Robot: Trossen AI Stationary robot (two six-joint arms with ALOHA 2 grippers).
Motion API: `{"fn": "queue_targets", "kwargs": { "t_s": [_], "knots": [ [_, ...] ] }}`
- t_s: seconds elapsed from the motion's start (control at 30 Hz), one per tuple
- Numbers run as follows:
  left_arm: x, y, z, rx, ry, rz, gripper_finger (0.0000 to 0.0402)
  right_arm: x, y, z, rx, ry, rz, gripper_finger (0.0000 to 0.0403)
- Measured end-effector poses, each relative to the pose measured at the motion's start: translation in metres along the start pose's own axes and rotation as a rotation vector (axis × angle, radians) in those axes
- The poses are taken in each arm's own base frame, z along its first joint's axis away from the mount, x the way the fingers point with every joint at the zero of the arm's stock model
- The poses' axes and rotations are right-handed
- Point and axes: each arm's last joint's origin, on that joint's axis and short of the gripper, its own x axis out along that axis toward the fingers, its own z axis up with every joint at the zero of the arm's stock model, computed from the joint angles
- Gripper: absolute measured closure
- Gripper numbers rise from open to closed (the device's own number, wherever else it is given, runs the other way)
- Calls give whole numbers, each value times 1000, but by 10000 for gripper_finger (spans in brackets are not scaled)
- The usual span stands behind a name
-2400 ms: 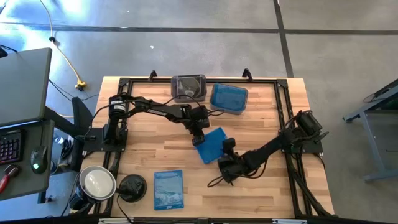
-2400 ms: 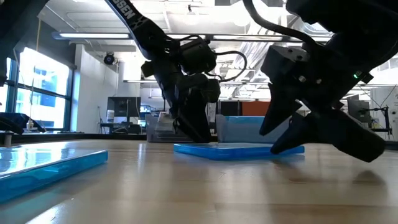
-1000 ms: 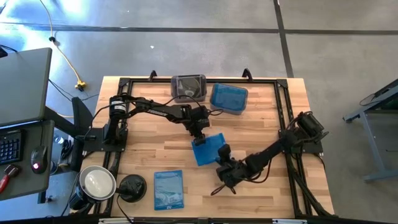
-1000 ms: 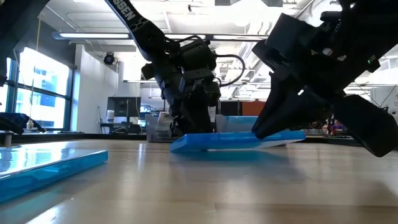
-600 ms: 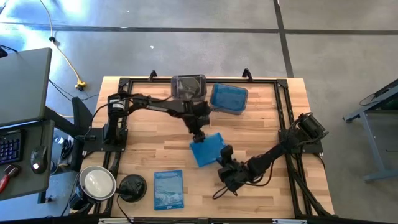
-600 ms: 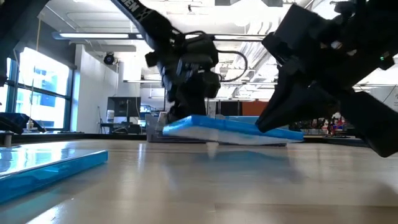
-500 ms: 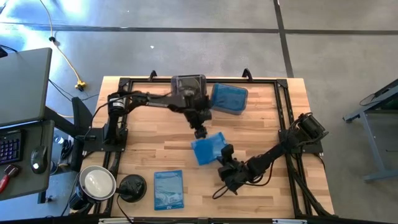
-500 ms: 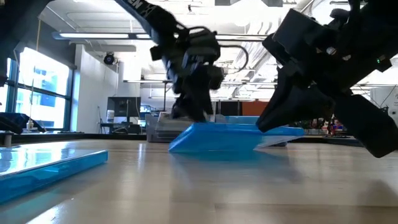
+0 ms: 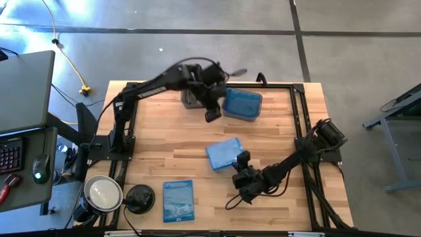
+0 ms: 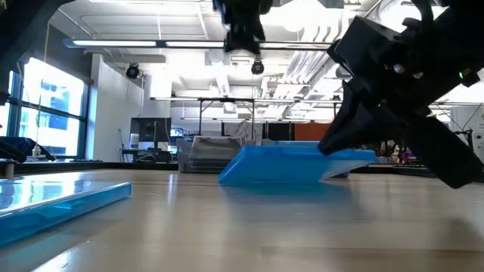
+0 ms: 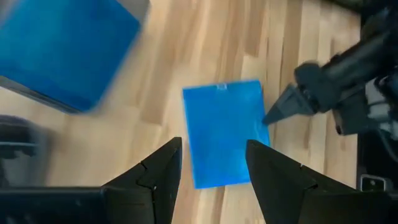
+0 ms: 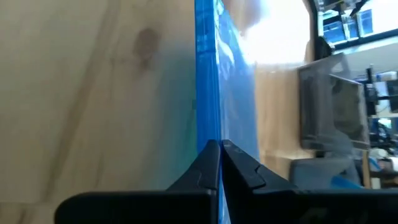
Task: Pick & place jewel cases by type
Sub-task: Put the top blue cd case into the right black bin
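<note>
**Left arm lifted away; blue case left tilted on right gripper's tip**

Gone from the blue jewel case [image 9: 222,155]: left gripper [image 9: 212,115], raised and swung toward the far edge of the table [image 9: 158,151], now hanging above the gap between the two tubs with fingers [image 11: 155,180] spread apart and nothing between them. Half a second ago, down at the case's far corner; now well clear of it.

Resting mid-table with its near-left edge on the wood and its right side propped up, slightly tilted in the low view [image 10: 291,166]. Little changed in place since the earlier frames, though now tipped up off the boards.

Right gripper [image 9: 241,164] low at the case's right corner, fingers [image 12: 214,163] pressed together, their tip touching the case's edge; hardly shifted since a second ago.

Paler printed blue case [image 9: 178,200] flat near the front edge, unmoved. Blue cases in the right-hand tub [image 9: 241,105]; disc cases in the left-hand tub [image 9: 195,99], partly hidden by the left arm. Round black object [image 9: 139,197] off the front-left corner, as before.
</note>
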Motion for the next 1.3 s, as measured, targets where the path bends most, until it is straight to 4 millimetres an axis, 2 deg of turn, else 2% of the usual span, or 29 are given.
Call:
{"fn": "queue_targets", "kwargs": {
  "t_s": [0.13, 0.23, 0.4, 0.6, 0.83, 0.97, 1.07, 1.17, 1.3],
  "knots": [
    [-46, -14, 9, 30, -99, 90, 225, -7, -11, 1, -10, -5, -81, 402],
    [-68, -19, 4, 47, -197, 148, 225, -13, -21, 2, -35, 1, -200, 402],
    [-95, -26, -7, 44, -237, 248, 225, -18, -46, 2, -56, 32, -342, 402],
    [-106, -29, -11, 22, -257, 271, 225, -11, -93, -11, -30, 160, -480, 402],
    [-105, -29, -12, 19, -243, 272, 225, 2, -156, -30, 5, 302, -506, 402],
    [-104, -28, -14, 16, -218, 272, 225, 8, -185, -42, 128, 279, -382, 402],
    [-104, -28, -17, 12, -194, 274, 225, 8, -194, -46, 261, 206, -254, 402],
    [-104, -28, -17, 11, -188, 275, 225, 8, -197, -47, 275, 188, -205, 399],
    [-101, -27, -17, 9, -179, 276, 225, 8, -195, -47, 294, 171, -159, 363]
  ]
}}
